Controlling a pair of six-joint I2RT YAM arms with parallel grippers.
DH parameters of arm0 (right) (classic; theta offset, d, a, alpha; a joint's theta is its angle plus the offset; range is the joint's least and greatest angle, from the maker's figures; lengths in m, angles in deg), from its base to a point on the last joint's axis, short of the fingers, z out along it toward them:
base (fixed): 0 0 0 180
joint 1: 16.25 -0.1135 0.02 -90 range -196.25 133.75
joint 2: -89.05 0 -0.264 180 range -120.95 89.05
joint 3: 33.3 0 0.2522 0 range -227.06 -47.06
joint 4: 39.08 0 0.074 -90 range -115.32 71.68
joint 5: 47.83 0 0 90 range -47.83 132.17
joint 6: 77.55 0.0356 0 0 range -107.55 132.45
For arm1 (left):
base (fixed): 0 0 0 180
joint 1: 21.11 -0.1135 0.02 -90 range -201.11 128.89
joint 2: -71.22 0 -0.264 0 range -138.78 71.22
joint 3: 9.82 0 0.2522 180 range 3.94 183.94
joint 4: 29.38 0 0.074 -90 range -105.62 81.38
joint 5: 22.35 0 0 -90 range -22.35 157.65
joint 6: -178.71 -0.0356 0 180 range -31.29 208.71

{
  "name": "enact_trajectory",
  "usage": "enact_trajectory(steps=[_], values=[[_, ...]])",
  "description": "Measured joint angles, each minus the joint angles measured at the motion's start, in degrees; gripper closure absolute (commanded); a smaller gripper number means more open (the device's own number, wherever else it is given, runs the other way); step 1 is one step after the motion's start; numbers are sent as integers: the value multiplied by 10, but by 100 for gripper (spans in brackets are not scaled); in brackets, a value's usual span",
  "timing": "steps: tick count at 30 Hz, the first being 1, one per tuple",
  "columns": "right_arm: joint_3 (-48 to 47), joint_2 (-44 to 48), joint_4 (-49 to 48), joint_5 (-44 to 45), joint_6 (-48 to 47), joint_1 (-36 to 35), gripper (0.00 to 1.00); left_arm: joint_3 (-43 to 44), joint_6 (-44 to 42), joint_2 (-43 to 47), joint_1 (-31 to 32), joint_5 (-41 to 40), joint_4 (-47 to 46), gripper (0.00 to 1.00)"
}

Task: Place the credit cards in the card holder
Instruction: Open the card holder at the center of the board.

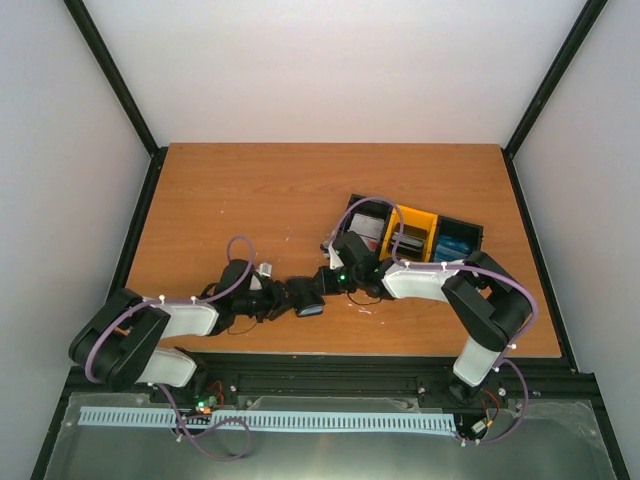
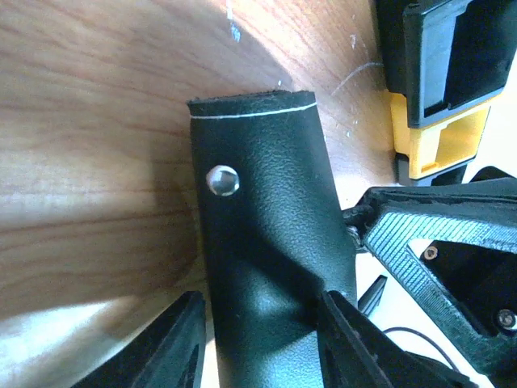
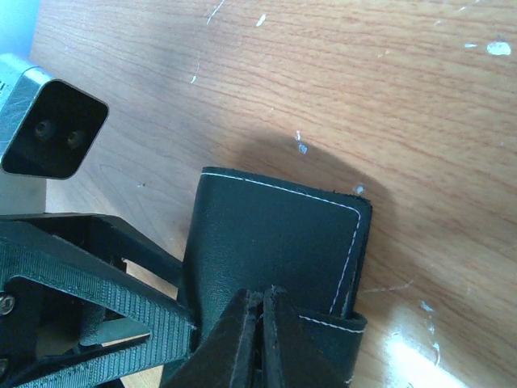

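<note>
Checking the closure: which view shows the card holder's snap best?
Left wrist: the snap sits large and sharp on the card holder. Right wrist shows only its stitched side, no snap; top view shows the holder tiny, snap indiscernible.

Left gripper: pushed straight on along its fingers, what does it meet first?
The holder: it sits between the fingers of the left gripper and runs on ahead. Beyond its stitched end the line looks like bare table, though depth is unclear.
</note>
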Motion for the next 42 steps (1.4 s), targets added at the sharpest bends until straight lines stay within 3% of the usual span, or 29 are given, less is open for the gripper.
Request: enact_trajectory(steps=[7,9,19,26,27,33,37,42], values=[[0,0,4,10,0,-1,97,3,0,-13,0,7,-23,97],[0,0,9,18,0,-2,97,9,-4,-13,-1,6,-24,99],[0,23,37,90,12,-14,97,24,-18,-17,0,-1,-12,99],[8,62,96,204,27,-7,97,26,-29,-18,-1,-22,19,99],[8,62,101,213,29,-7,95,26,-31,-18,-1,-23,19,99],[8,63,138,252,25,-6,61,37,-57,-21,-1,-25,43,86],[8,64,150,252,5,-6,51,56,-84,-26,-1,-34,74,76],[7,66,146,207,-25,-7,45,82,-109,-30,-1,-59,122,74]])
